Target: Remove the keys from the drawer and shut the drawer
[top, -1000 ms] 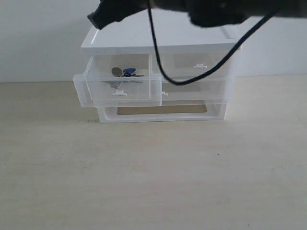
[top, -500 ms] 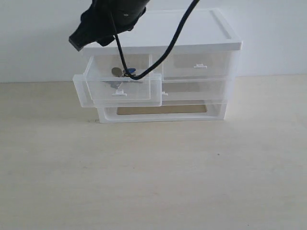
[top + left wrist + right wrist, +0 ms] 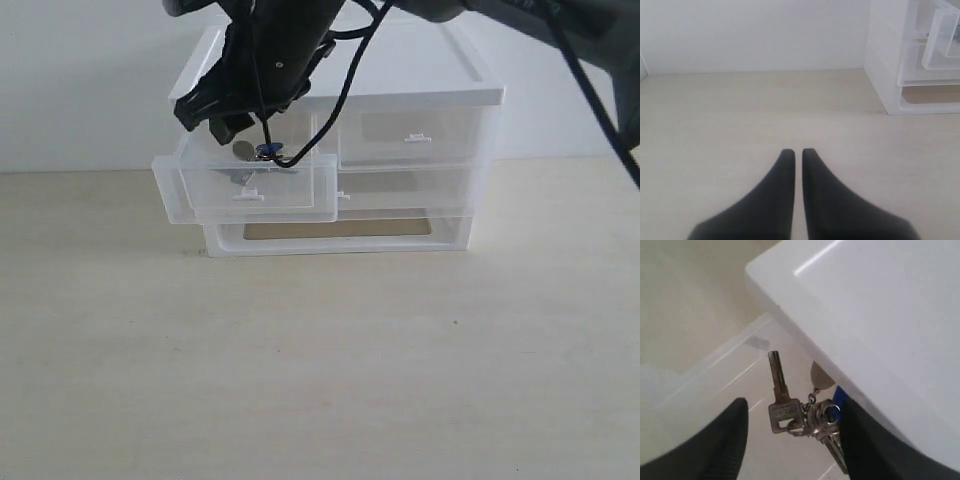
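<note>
A: Keys [image 3: 807, 417]?
B: Lying in the pulled-out top-left drawer [image 3: 300, 195] of the clear organizer [image 3: 420, 70].
A: Right jaws?
B: Spread wide, straddling the bunch.
A: Left jaws?
B: Pressed together over the worktop [image 3: 740, 110].

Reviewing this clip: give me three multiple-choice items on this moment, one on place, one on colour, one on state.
1. Where are the keys? A) on the table B) in the open top-left drawer C) on the organizer's lid
2. What colour is the fob? A) red B) green C) blue
3. How is the right gripper? A) open B) shut on the keys C) shut on nothing
1B: they lie on the drawer's floor. 2C: it shows blue beside the ring. 3A: its jaws stand apart either side of the keys.
</note>
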You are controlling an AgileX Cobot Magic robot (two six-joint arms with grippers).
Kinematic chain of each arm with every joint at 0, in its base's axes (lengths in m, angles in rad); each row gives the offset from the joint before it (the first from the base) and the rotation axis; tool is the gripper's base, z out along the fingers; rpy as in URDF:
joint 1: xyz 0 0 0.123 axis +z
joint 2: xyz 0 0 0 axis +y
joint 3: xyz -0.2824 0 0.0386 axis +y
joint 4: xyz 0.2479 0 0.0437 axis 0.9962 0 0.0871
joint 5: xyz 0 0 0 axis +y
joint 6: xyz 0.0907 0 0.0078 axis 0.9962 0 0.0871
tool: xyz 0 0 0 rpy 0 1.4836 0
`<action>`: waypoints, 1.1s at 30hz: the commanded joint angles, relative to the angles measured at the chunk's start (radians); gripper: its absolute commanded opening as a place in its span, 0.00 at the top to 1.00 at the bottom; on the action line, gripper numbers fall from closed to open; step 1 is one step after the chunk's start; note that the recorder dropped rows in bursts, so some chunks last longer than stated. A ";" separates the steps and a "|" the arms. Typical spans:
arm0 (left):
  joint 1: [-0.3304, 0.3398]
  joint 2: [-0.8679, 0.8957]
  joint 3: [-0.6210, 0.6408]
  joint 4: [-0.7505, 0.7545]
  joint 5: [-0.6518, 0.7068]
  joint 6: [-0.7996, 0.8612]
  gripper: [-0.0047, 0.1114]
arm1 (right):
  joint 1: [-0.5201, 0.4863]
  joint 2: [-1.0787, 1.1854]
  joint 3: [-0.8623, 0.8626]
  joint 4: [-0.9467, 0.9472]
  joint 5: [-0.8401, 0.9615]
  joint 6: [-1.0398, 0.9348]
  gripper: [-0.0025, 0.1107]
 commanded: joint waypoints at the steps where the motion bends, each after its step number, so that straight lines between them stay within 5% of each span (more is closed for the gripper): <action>1: 0.002 -0.003 0.004 0.002 -0.002 -0.001 0.92 | -0.003 0.058 -0.045 -0.028 0.044 -0.024 0.54; 25: 0.002 -0.003 0.004 0.002 -0.002 -0.001 0.92 | -0.015 -0.003 -0.044 -0.088 0.069 -0.077 0.54; 33: 0.002 -0.003 0.004 0.002 -0.002 -0.001 0.92 | -0.013 -0.095 -0.041 0.255 0.243 -0.390 0.54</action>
